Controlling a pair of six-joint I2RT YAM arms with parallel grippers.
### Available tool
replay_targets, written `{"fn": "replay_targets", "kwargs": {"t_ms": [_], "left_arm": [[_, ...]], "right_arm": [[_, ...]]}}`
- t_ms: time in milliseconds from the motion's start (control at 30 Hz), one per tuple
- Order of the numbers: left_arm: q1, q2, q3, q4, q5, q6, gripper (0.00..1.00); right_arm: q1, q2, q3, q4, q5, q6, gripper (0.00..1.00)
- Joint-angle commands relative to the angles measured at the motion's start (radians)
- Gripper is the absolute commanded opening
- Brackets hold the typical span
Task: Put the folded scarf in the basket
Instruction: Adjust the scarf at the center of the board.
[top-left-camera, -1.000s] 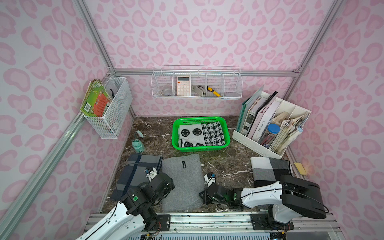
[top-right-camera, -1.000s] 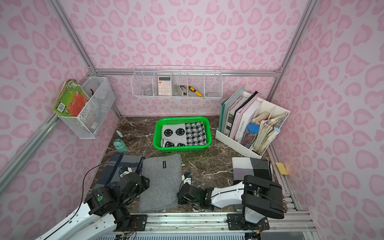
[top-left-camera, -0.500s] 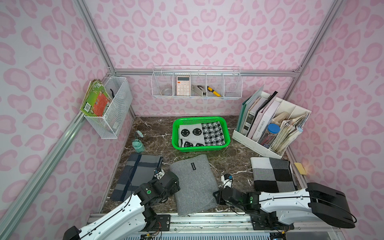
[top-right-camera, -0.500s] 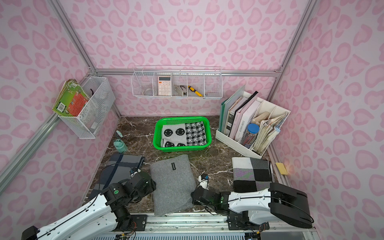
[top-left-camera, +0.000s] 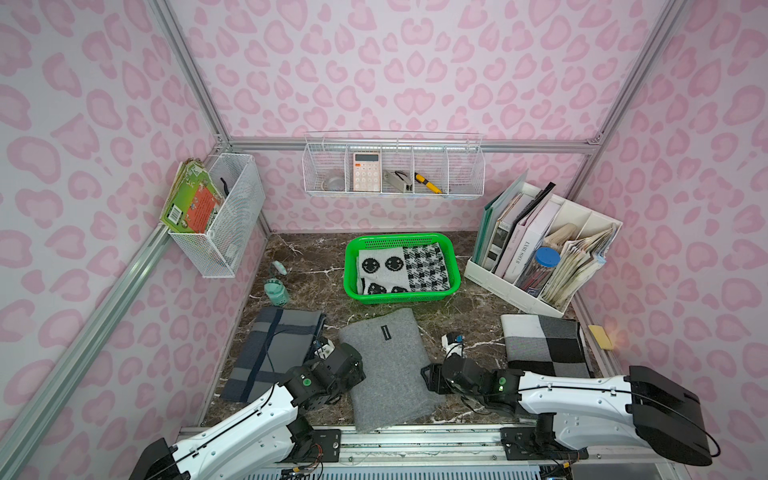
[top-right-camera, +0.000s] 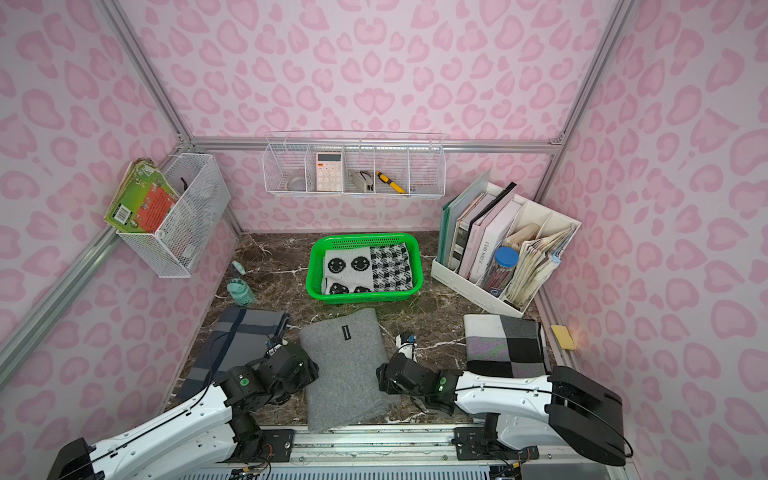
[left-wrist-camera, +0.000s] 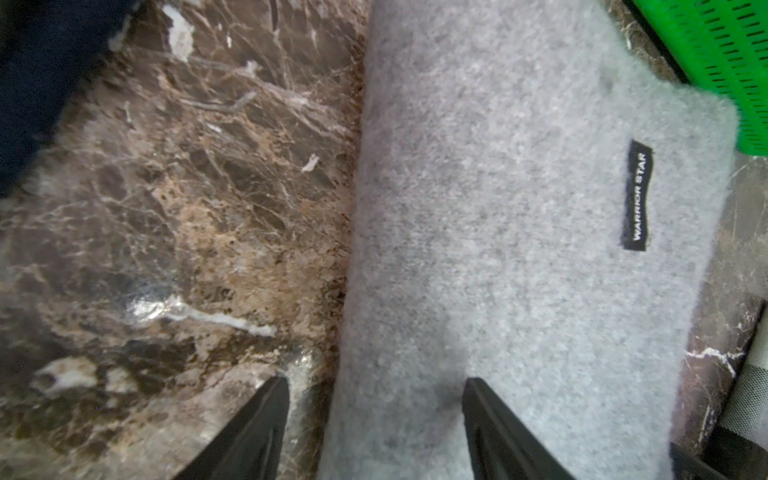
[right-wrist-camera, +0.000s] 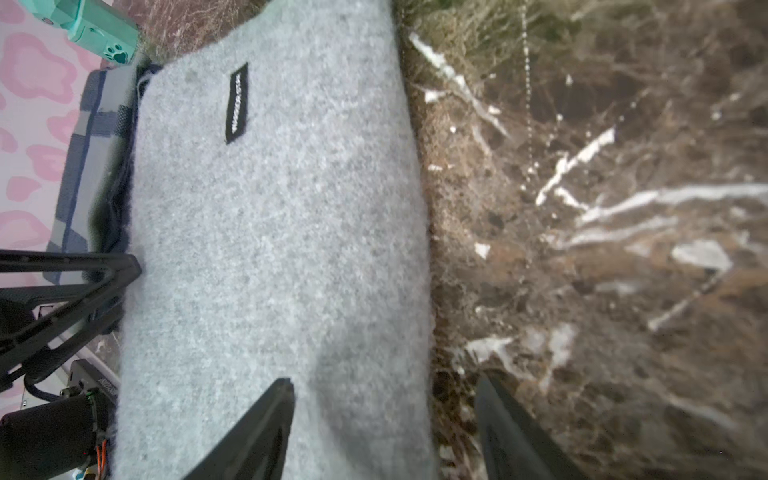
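Note:
The folded scarf (top-left-camera: 386, 365) (top-right-camera: 349, 365) is plain grey with a small black label and lies flat at the front middle of the marble table. My left gripper (left-wrist-camera: 376, 384) (top-left-camera: 353, 374) is open, one finger over the scarf's left edge (left-wrist-camera: 519, 249) and the other over bare marble. My right gripper (right-wrist-camera: 384, 382) (top-left-camera: 428, 376) is open too and straddles the scarf's right edge (right-wrist-camera: 270, 228) the same way. The green basket (top-left-camera: 399, 239) (top-right-camera: 361, 237) stands just beyond the scarf. It holds black-and-white patterned scarves.
A dark blue plaid scarf (top-left-camera: 274, 353) lies left of the grey one, a checked grey-black scarf (top-left-camera: 544, 345) to its right. A teal bottle (top-left-camera: 276, 291) stands at the left, a white file organizer (top-left-camera: 540, 253) back right, and white wire baskets (top-left-camera: 392, 174) hang on the walls.
My right gripper has opened and now spans the scarf's right edge. The scarf has turned slightly, its near end shifting right. My left arm has come down over the scarf's left edge.

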Motion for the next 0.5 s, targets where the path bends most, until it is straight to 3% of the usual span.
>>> {"fn": "replay_targets", "kwargs": {"t_ms": [0, 167, 467], "left_arm": [[0.000, 0.006, 0.018, 0.009, -0.041, 0.001, 0.70], [0.001, -0.012, 0.012, -0.030, -0.107, -0.037, 0.70], [0.000, -0.023, -0.006, -0.024, -0.130, -0.055, 0.68]], "right_arm": [[-0.068, 0.027, 0.045, 0.020, -0.085, -0.139, 0.74], [-0.150, 0.150, 0.131, 0.062, -0.224, -0.236, 0.75], [-0.145, 0.314, 0.205, 0.127, -0.310, -0.230, 0.70]]}}
